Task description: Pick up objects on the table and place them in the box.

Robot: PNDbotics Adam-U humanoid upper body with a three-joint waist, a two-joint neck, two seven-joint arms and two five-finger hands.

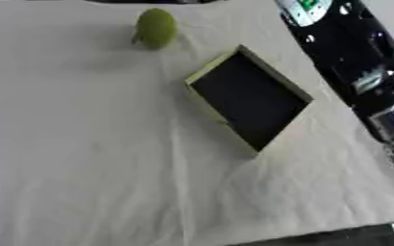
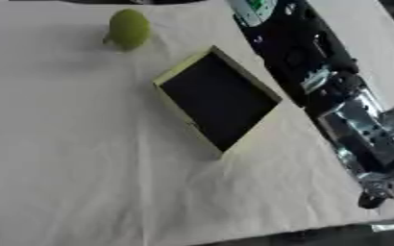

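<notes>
Fingers of right hand [image 2: 377, 190] point sideways beside box [image 2: 219, 102].

A round green fruit [image 1: 156, 28] sits up at twelve o'clock on the pale cloth-covered table [image 1: 74, 144], well apart from the box [image 1: 249, 98] — shallow, yellow-green rim, dark inside, set askew just right of centre. At three o'clock the black right arm [image 1: 351, 62] runs down the edge — no hand showing.
</notes>
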